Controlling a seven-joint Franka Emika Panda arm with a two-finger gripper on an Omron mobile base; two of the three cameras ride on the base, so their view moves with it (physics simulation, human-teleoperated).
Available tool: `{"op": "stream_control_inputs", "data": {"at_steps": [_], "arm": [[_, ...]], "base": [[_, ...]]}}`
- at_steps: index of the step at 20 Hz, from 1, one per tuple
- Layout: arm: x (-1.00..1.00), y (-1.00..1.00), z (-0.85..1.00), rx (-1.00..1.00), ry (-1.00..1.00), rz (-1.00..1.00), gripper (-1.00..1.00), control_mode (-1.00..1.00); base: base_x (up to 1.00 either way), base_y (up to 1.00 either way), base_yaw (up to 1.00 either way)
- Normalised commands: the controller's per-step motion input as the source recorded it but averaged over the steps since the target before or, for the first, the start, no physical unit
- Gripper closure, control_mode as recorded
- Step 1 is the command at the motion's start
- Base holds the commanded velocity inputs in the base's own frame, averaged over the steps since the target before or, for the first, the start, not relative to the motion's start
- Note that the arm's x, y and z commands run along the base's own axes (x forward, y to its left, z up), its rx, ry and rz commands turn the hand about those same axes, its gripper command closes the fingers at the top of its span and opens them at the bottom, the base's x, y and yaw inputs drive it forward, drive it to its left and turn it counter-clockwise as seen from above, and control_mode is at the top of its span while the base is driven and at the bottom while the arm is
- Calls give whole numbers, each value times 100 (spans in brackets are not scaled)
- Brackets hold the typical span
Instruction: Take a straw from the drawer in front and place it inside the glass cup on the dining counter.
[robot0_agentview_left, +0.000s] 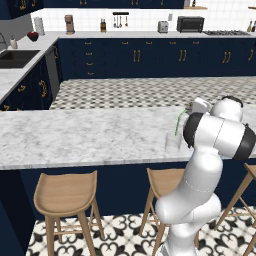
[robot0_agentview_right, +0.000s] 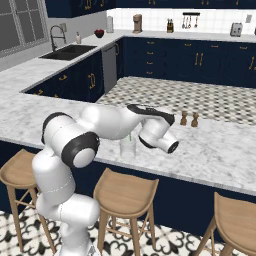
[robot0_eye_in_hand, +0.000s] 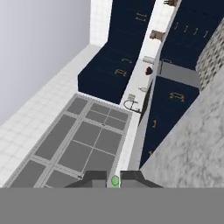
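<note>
Arm reaching over the glass cup on the dining counter

The white arm is stretching low across the dining counter (robot0_agentview_right: 215, 150), its forearm lying almost level and hiding the hand, so how the fingers are standing cannot be told here. Just below the forearm the glass cup (robot0_agentview_right: 127, 146) is standing upright near the counter's front edge, and a short piece of the straw (robot0_agentview_right: 129, 136), thin and light green, is showing right above its rim. Two brown shakers (robot0_agentview_right: 189, 119) are standing side by side farther back, to the right. Three wooden stools (robot0_agentview_right: 125, 196) are waiting under the front edge.
</note>
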Motion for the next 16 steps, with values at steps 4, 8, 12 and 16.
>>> {"op": "stream_control_inputs", "data": {"at_steps": [4,8,12,16], "arm": [[3,0,-25,0,-17,0,100,-100],[-1,0,-21,0,-9,0,100,-100],[-15,0,-9,0,0,0,100,-100],[-51,0,-1,0,-1,0,100,-100]], "base": [[0,0,0],[0,0,0],[0,0,0],[0,0,0]]}}
